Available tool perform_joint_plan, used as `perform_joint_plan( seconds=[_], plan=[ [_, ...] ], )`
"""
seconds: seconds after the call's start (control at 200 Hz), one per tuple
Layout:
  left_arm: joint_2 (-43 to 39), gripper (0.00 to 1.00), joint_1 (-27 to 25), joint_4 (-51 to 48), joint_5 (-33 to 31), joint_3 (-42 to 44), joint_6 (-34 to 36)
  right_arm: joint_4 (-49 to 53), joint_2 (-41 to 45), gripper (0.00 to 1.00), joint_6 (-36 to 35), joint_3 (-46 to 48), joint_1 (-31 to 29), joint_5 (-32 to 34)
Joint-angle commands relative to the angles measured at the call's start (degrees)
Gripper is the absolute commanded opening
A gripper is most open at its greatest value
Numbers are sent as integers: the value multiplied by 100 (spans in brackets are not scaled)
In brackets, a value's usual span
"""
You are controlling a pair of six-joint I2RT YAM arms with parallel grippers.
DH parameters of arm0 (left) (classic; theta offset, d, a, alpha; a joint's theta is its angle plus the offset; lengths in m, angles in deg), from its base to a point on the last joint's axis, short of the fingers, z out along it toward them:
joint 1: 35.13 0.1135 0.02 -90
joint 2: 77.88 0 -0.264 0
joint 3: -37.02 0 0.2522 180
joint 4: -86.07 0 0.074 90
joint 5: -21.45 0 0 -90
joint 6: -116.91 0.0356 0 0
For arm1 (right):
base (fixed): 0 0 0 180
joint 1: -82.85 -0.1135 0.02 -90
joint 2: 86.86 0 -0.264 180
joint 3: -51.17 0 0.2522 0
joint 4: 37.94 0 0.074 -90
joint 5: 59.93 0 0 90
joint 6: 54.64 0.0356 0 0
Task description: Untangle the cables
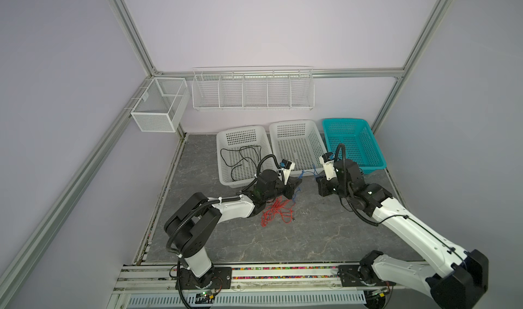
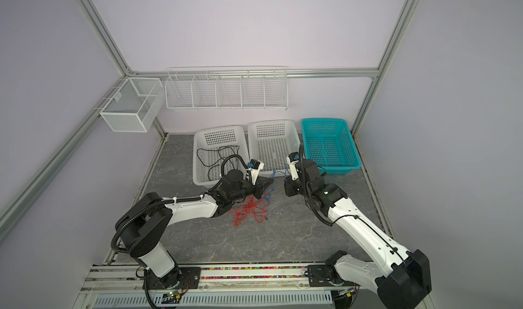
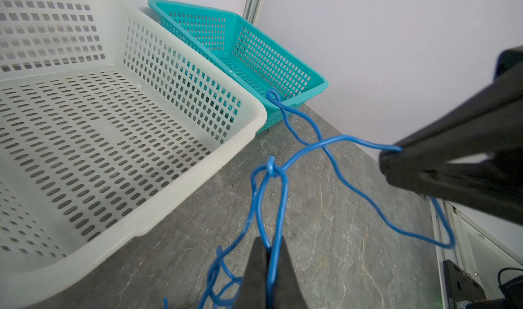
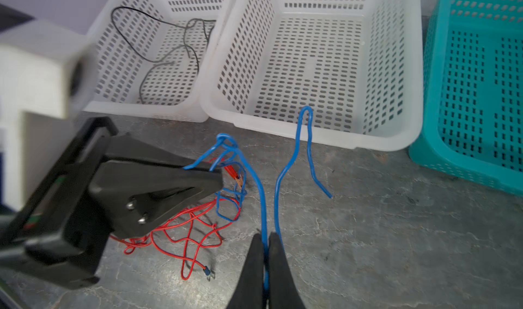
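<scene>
A blue cable (image 3: 339,137) runs slack between both grippers above the grey tabletop, with a small knot (image 3: 271,169) partway along. My left gripper (image 3: 270,244) is shut on one strand of it. My right gripper (image 4: 266,236) is shut on another strand, and its free end (image 4: 329,195) lies in front of the middle basket. In both top views the two grippers (image 1: 299,181) (image 1: 319,180) face each other closely. A red cable (image 1: 276,212) lies in a loose tangle under the left gripper. A black cable (image 1: 245,158) rests inside the left white basket (image 1: 223,177).
Three baskets stand along the back wall: the left white one, a middle white basket (image 1: 297,123) and a teal basket (image 1: 373,163). Wire racks (image 1: 252,89) hang on the wall above. The frame rail (image 1: 283,270) edges the table at the front.
</scene>
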Motion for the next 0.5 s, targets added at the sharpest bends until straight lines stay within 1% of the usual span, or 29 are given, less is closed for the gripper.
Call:
perform_joint_plan(
  seconds=[0.0, 0.125, 0.205, 0.32, 0.435, 0.5],
  plan=[
    [-232, 0, 59, -353, -244, 108, 221, 398, -106, 7, 248, 9, 235, 832],
    [-333, 0, 66, -431, -183, 190, 361, 491, -291, 7, 266, 53, 333, 1046],
    [-365, 0, 62, -489, -115, 196, 410, 464, -382, 7, 276, 95, 349, 1004],
    [-306, 0, 60, -765, -9, 41, 469, 176, -440, 11, 74, 165, 354, 400],
    [-249, 0, 63, -729, 11, 3, 459, -137, -429, 13, -172, 238, 321, -291],
    [-232, 0, 60, -745, 43, -31, 458, -229, -444, 13, -275, 237, 256, -466]
  ],
)
